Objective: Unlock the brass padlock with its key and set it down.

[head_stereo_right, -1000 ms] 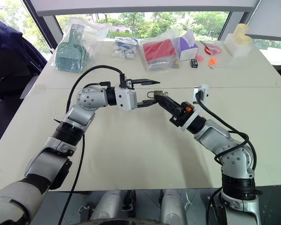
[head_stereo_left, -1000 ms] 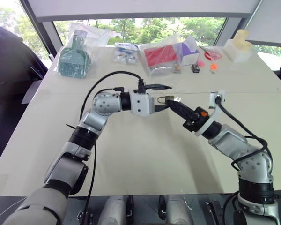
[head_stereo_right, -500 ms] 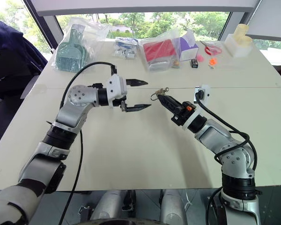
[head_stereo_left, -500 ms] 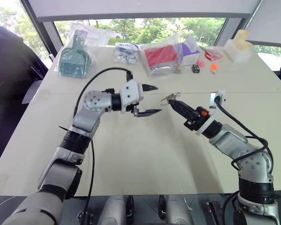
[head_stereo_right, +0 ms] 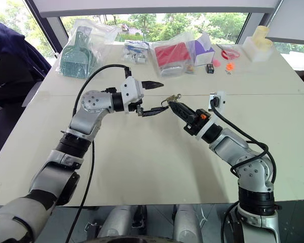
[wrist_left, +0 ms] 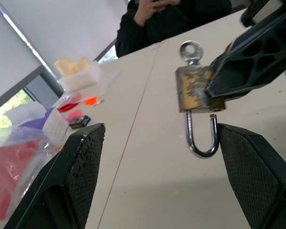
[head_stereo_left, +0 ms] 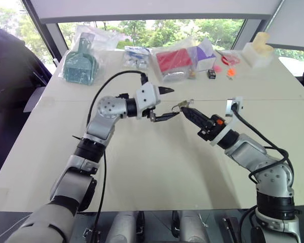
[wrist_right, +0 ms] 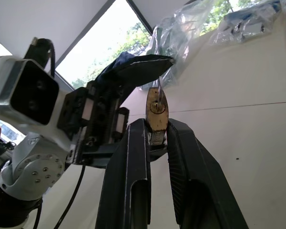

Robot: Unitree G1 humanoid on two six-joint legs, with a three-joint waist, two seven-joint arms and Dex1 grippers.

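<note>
Above the middle of the pale surface point(head_stereo_left: 152, 167) the right hand point(head_stereo_left: 188, 112) pinches the brass padlock point(wrist_left: 194, 93) between its two black fingers point(wrist_right: 133, 181), well clear of the tabletop. In the left wrist view the yellow-gold body is worn and scuffed, one corner of it gripped by a fingertip, while the silvery shackle point(wrist_left: 201, 138) hangs below as a curved hook with one end free of the body; a small round key head point(wrist_left: 190, 49) stands up from the opposite end of the body. In the right wrist view the padlock sits upright between the fingertips, its narrow edge facing the camera. The left hand point(head_stereo_left: 169, 103) hangs just beside the padlock, its fingers spread wide, one finger point(head_stereo_left: 166, 90) above and the other point(head_stereo_left: 167, 116) lower, tip near the padlock; in the left wrist view the shackle lies between the two textured pads point(wrist_left: 86, 162), right up against the right-hand one, with space only on the left side. Along the far edge of the surface lie a teal scoop in a clear bag point(head_stereo_left: 80, 65), a red item in a clear bag point(head_stereo_left: 174, 61), a purple and white box point(head_stereo_left: 205, 54), a small black gadget point(head_stereo_left: 211, 74), orange-red bits point(head_stereo_left: 230, 72) and a cream-coloured block point(head_stereo_left: 257, 50). A person in dark clothing point(wrist_left: 181, 19) sits past the far end of the surface in the left wrist view.
</note>
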